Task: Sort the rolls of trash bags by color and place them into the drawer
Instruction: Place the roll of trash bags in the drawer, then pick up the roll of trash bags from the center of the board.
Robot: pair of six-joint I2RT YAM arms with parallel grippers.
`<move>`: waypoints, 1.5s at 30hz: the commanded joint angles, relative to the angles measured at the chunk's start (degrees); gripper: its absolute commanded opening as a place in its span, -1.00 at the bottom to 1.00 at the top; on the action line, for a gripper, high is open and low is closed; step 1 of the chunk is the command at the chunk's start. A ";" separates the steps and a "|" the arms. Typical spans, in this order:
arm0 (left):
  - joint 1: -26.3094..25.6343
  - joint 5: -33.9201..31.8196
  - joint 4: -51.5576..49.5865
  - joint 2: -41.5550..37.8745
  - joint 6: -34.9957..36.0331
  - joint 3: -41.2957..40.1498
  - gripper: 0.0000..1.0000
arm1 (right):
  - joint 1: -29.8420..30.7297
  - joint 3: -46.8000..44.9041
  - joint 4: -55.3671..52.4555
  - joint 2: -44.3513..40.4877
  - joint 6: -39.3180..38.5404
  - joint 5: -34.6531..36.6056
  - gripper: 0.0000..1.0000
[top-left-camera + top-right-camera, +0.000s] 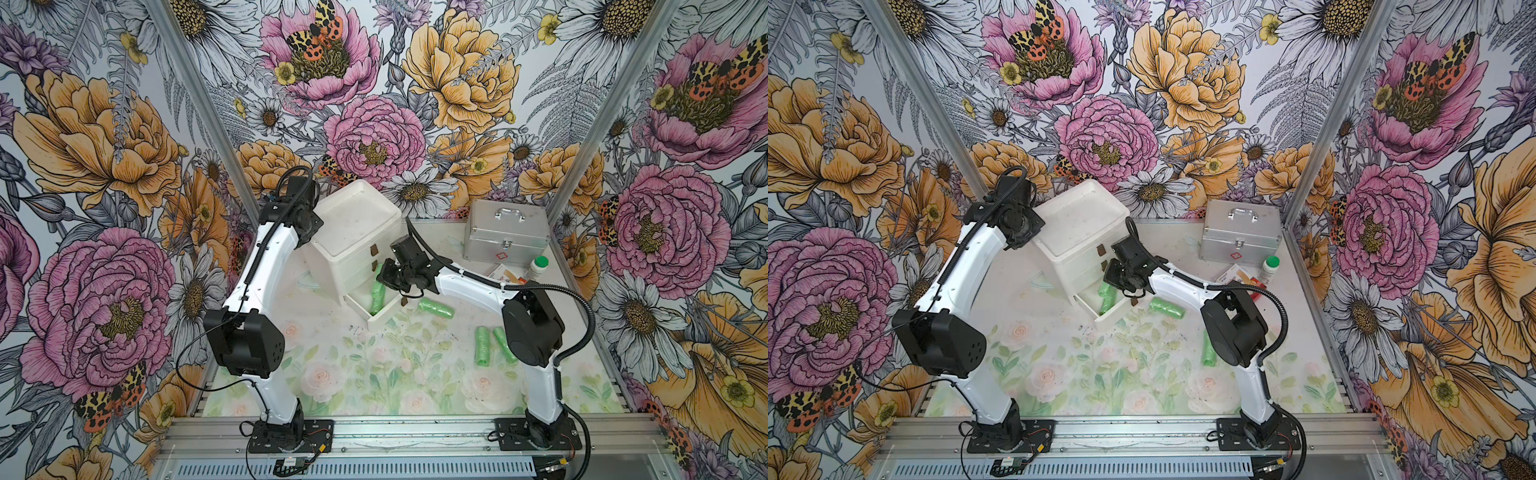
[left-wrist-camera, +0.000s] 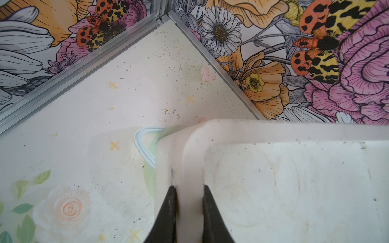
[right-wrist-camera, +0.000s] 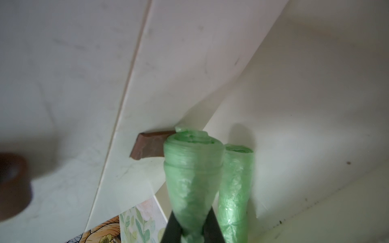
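Note:
The drawer chest (image 1: 353, 224) (image 1: 1077, 224) is white, with three drawers and brown pull tabs (image 3: 149, 147), and stands at the back left. Its bottom drawer (image 1: 384, 318) (image 1: 1113, 318) is pulled out. My left gripper (image 2: 188, 188) is shut on the raised rim (image 2: 192, 160) of the chest's top at its left edge. Over the pulled-out drawer, my right gripper (image 3: 192, 210) (image 1: 388, 277) is shut on a green roll of trash bags (image 3: 192, 168). Another green roll (image 3: 235, 185) (image 1: 377, 301) lies in that drawer. Three more green rolls (image 1: 435, 309) (image 1: 482, 347) (image 1: 503, 343) lie on the table.
A silver metal case (image 1: 505, 232) stands at the back right. In front of it are a white bottle with a green cap (image 1: 538, 268) and some flat packets (image 1: 505, 274). Flowered walls close in the table on three sides.

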 commanded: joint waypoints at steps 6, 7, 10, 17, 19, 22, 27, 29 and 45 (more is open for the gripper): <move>0.60 10.00 -10.14 1.77 -2.89 -3.18 -1.00 | 0.43 2.14 1.05 1.67 1.55 -1.18 0.20; 0.55 10.00 -10.15 1.83 -2.87 -3.18 -1.00 | 0.43 1.85 1.08 1.17 1.34 -0.85 0.27; 0.54 10.07 -10.08 2.01 -2.85 -2.93 -1.00 | 0.34 0.79 1.06 -0.61 0.82 -0.42 0.33; 0.39 10.37 -9.88 2.52 -3.25 -2.45 -1.00 | -0.95 -3.34 1.12 -6.17 -1.09 1.25 0.33; 0.30 10.53 -9.88 2.73 -3.25 -2.12 -1.00 | -1.65 -4.93 1.06 -7.45 -1.28 1.42 0.33; 0.13 10.55 -9.90 2.74 -3.24 -1.86 -1.00 | -2.77 -7.16 1.05 -9.47 -1.55 1.81 0.33; 0.11 10.69 -9.92 2.70 -2.98 -1.43 -1.00 | -5.73 -11.37 0.66 -15.15 -7.31 2.30 0.33; 0.28 10.71 -9.91 2.74 -2.81 -1.42 -1.00 | -7.72 -14.70 -0.47 -18.27 -10.95 2.58 0.33; 0.26 11.06 -9.93 5.56 -2.89 0.03 -1.00 | -13.72 -29.07 -9.99 -23.93 -54.04 1.18 0.34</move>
